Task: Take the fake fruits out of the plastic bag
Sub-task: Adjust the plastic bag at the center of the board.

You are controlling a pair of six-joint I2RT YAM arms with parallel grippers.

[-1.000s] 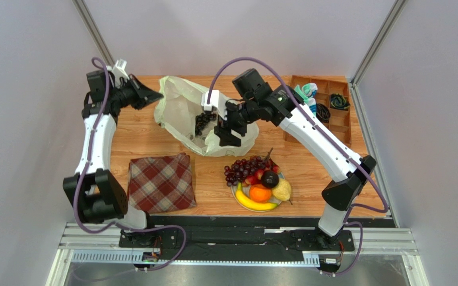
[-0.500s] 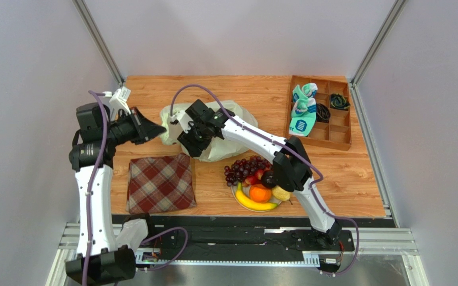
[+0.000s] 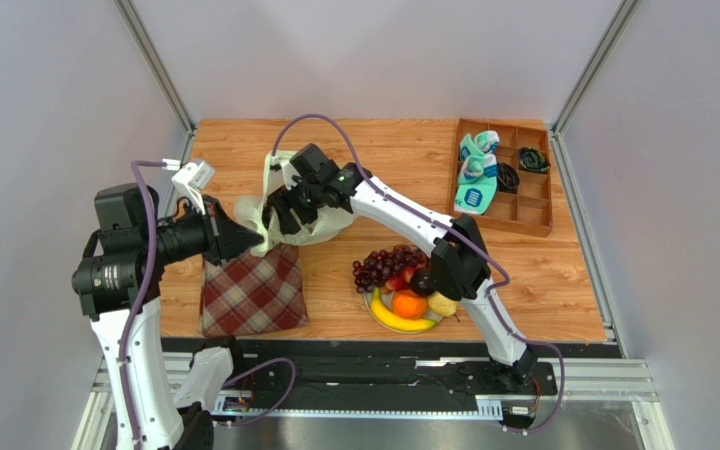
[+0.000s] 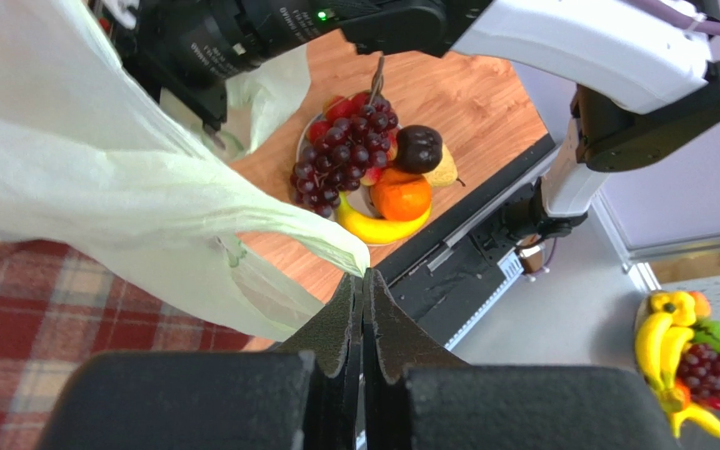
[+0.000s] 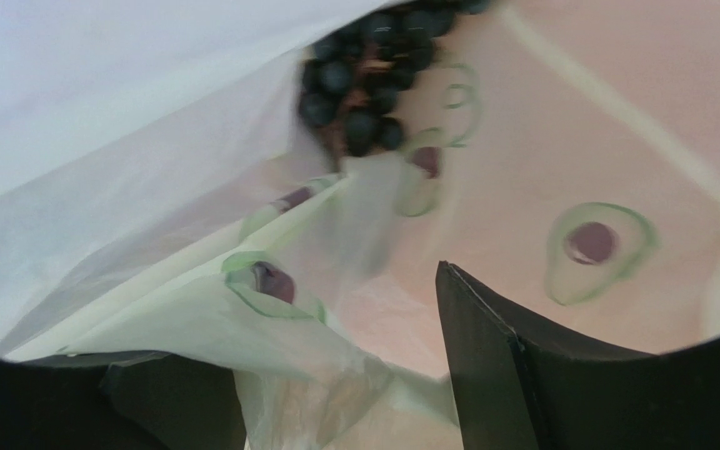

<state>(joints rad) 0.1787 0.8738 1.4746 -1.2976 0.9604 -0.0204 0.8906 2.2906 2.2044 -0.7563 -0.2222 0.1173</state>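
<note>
The plastic bag point(image 3: 321, 223) lies bunched at the table's middle left, and it fills the right wrist view. My left gripper point(image 3: 244, 236) is shut on the bag's edge point(image 4: 362, 274) and holds it up. My right gripper point(image 3: 284, 212) is open inside the bag point(image 5: 354, 366). Bag film drapes over its left finger. The dark purple grape bunch point(image 5: 364, 80) lies in the bag beyond the jaws. Red grapes point(image 3: 383, 262), plum point(image 3: 424, 280), orange point(image 3: 409, 303), banana point(image 3: 397, 322) and pear point(image 3: 444, 302) sit on the plate point(image 3: 370, 302).
A red plaid cloth point(image 3: 251, 286) lies at the front left, under my left gripper. A wooden compartment tray point(image 3: 528, 202) with socks and small items stands at the back right. The right arm spans the table's middle above the plate.
My left gripper has pulled the bag's edge toward the front. My right gripper has moved left, deeper into the bag. The bag has bunched up and shifted left.
</note>
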